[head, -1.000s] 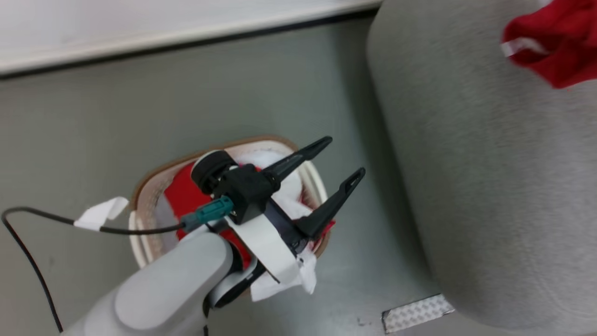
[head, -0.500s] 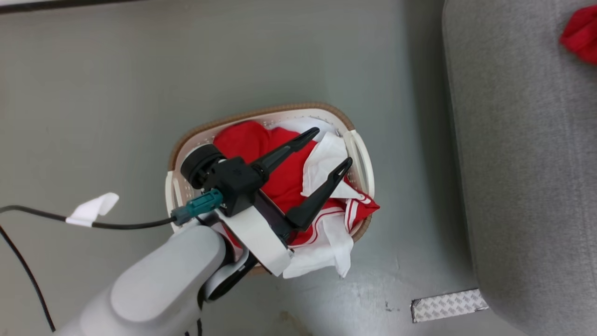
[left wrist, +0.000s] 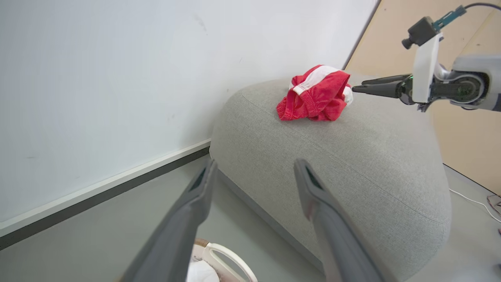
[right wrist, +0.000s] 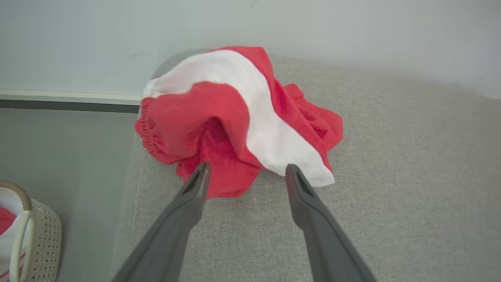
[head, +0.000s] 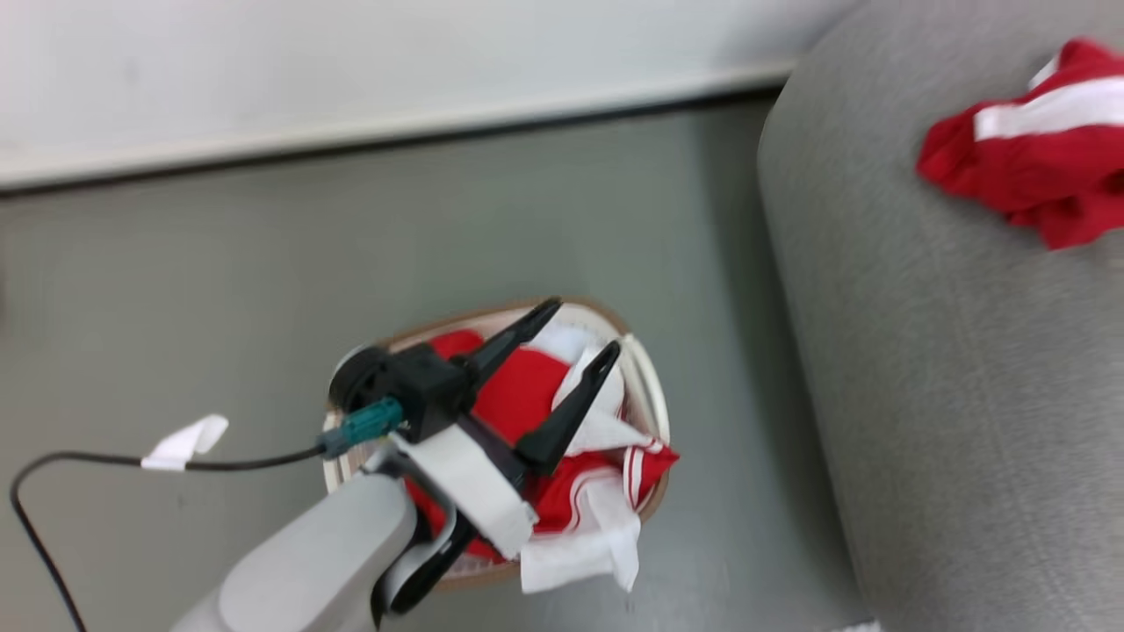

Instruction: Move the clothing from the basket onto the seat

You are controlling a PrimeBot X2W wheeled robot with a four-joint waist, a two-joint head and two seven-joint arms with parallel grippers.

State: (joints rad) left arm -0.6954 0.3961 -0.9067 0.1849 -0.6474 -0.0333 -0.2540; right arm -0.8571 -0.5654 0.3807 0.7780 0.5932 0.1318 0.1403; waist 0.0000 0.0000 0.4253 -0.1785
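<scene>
The seat is the reference for everything here. On its top, near the rounded end closest to the wall, lies one crumpled piece of the clothing. It is a red bundle with a broad white band. In the right wrist view this band runs slantwise across the bundle, from the wall side down toward the right gripper. That gripper lies low over the seat cushion with its jaws spread. Its tips sit at the bundle's near edge, and I cannot tell whether they touch the cloth. On the floor beside the seat stands the basket, close to the seat's side but apart from it. It holds more clothing. A red corner with thin white stripes pokes over the rim and points toward the seat, and a white panel droops over the rim farthest from the wall. The left gripper hangs above the basket, jaws spread and gripping nothing. Its fingers point toward the seat's wall end, where the left wrist view shows the bundle and the right gripper.
</scene>
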